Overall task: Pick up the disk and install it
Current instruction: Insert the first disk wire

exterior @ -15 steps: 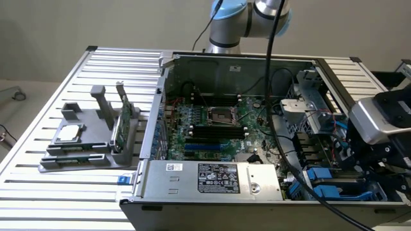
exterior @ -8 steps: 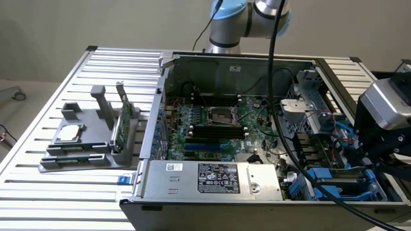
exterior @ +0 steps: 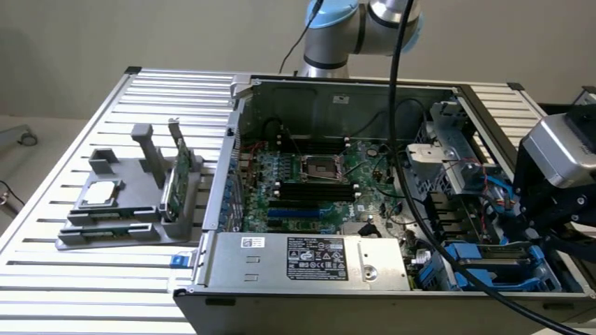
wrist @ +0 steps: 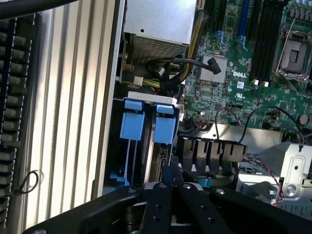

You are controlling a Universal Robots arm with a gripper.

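Observation:
The disk stands edge-on in the drive bay at the corner of the open computer case, and its blue plastic frame shows as two blue tabs side by side. In the exterior view the blue frame lies low at the case's right front. My gripper hangs just over the bay, its two black fingers drawn together to a narrow tip beside the frame's edge. Whether the tip touches the frame I cannot tell. In the exterior view the gripper is at the right, above the bay.
The motherboard with its socket, the power supply and loose cables surround the bay. On the slatted table, at the exterior view's left, a grey holder carries a small square chip and a green card.

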